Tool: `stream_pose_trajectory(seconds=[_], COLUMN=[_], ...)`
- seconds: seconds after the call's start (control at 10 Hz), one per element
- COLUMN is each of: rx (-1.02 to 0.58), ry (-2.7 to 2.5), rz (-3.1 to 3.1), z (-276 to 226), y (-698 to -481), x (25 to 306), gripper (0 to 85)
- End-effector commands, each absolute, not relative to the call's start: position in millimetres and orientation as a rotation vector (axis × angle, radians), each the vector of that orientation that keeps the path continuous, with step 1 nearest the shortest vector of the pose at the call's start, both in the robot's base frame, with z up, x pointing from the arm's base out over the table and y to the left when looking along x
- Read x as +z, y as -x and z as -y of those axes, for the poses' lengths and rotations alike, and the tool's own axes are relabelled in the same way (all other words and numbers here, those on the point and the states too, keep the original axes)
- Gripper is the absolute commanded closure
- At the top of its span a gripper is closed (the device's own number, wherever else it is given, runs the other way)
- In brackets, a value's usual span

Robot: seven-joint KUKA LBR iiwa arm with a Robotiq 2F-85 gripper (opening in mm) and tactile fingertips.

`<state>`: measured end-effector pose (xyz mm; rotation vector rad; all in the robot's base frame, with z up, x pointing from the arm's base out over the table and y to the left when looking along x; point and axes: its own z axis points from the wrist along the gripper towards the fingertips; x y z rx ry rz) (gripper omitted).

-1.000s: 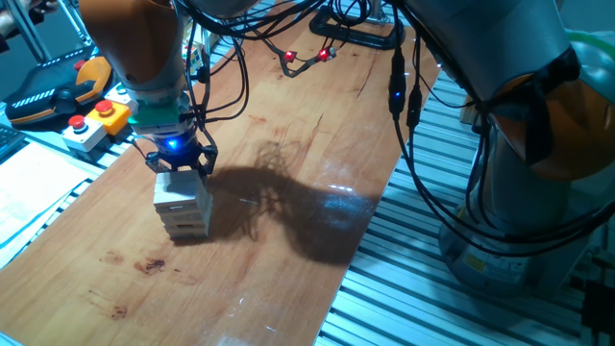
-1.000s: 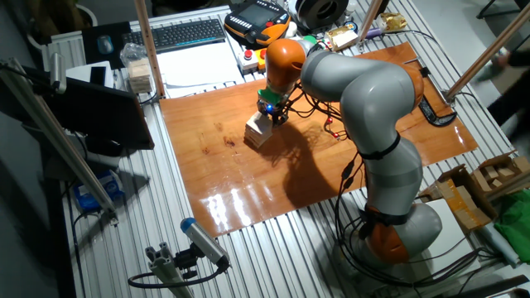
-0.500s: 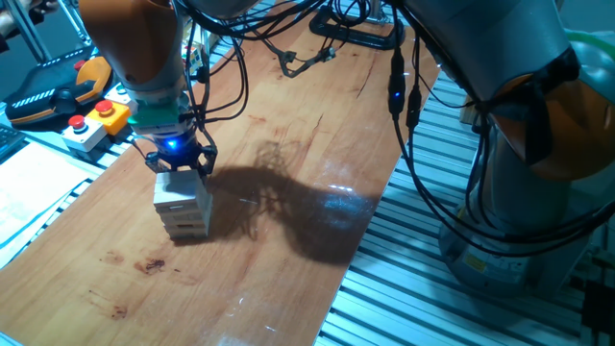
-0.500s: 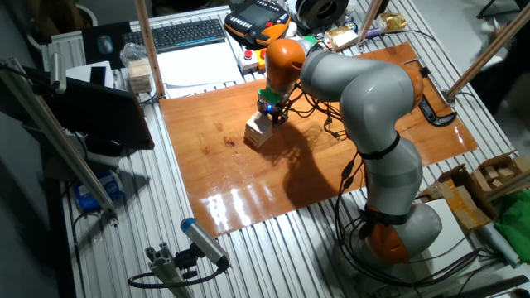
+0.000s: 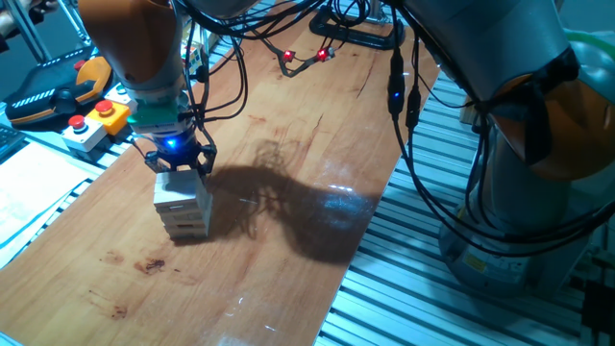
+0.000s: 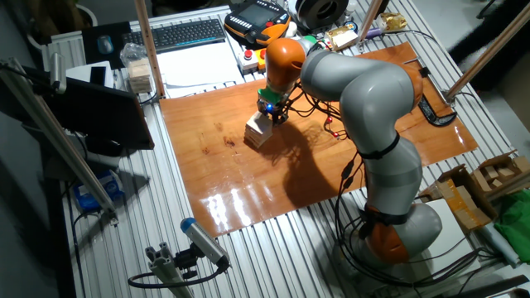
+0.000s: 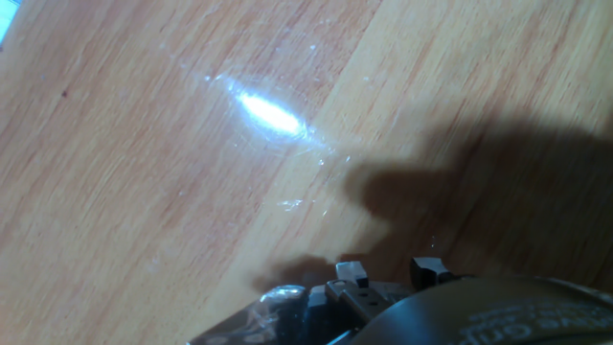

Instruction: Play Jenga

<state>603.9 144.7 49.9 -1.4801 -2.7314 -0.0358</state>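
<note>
The block tower [image 5: 183,207] stands on the wooden table [image 5: 288,144], toward its left part in one fixed view, upright, with its layers slightly offset. The gripper [image 5: 177,165] sits just behind the tower, its dark fingers reaching down at the tower's far side; whether they press on it or are merely close to it cannot be told. In the other fixed view the tower [image 6: 258,130] shows as a pale lump just below the gripper [image 6: 270,113], near the table's far edge.

Beside the table, close to the tower, lies a grey button box [image 5: 89,126] with red buttons and a yellow top, and next to it an orange-and-black handheld controller [image 5: 58,88]. Black cables [image 5: 226,67] hang down around the arm [image 6: 364,91] and trail across the table just behind the gripper. A keyboard [image 6: 189,35] lies beyond the table's far edge. The hand view shows only bare wood, a glare spot, shadow and parts of the gripper itself.

Compared with the earlier frames, nothing has shifted: gripper and tower hold the same places
</note>
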Motion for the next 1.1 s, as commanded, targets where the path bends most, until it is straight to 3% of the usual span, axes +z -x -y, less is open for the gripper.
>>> stream_pose_trajectory(seconds=[0.0, 1.0], rx=[-0.030, -0.028], ry=[1.480, 1.478], rz=[2.732, 2.733], z=[-144.3, -142.9], y=[-604.3, -606.0], x=[50.8, 49.5], gripper=[84.0, 84.0])
